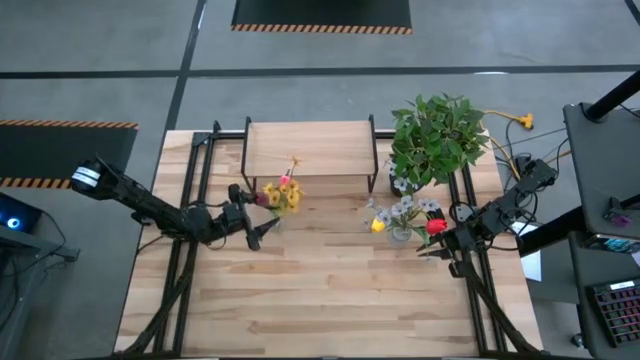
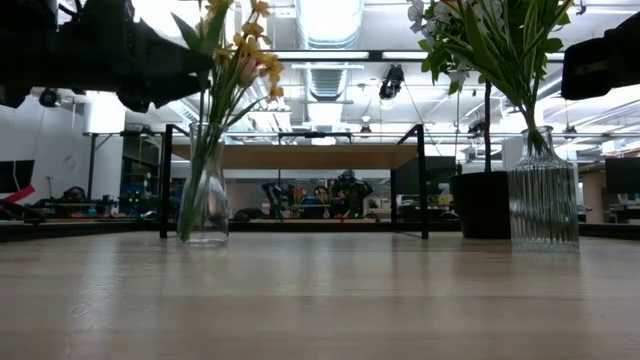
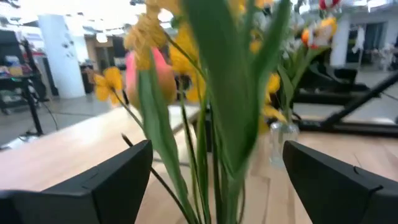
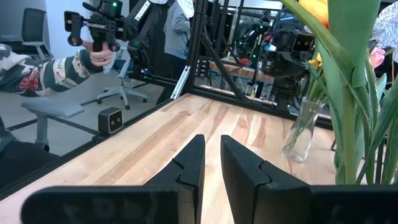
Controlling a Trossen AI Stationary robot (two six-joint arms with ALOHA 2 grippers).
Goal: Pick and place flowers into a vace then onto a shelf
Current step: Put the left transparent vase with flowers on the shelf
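A: Left gripper [image 1: 262, 232] spread wide beside the clear glass vase [image 2: 204, 190] of yellow and pink flowers [image 1: 283, 193], at six o'clock of the low light-wood shelf [image 1: 308, 147].

B: Right gripper [image 1: 433, 247] nearly closed, empty, over the pale plank table [image 1: 330, 290]; a person's hand [image 4: 99, 55] shows in the room behind.

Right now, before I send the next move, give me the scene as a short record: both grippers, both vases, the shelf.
left gripper: open, beside the left vase, flower stems between its fingers, not clamped
right gripper: shut, empty, next to the right vase
left vase: clear glass, upright on the table, holds yellow and pink flowers
right vase: ribbed glass, upright on the table, holds pale, yellow and red flowers
shelf: top bare, both vases in front of it
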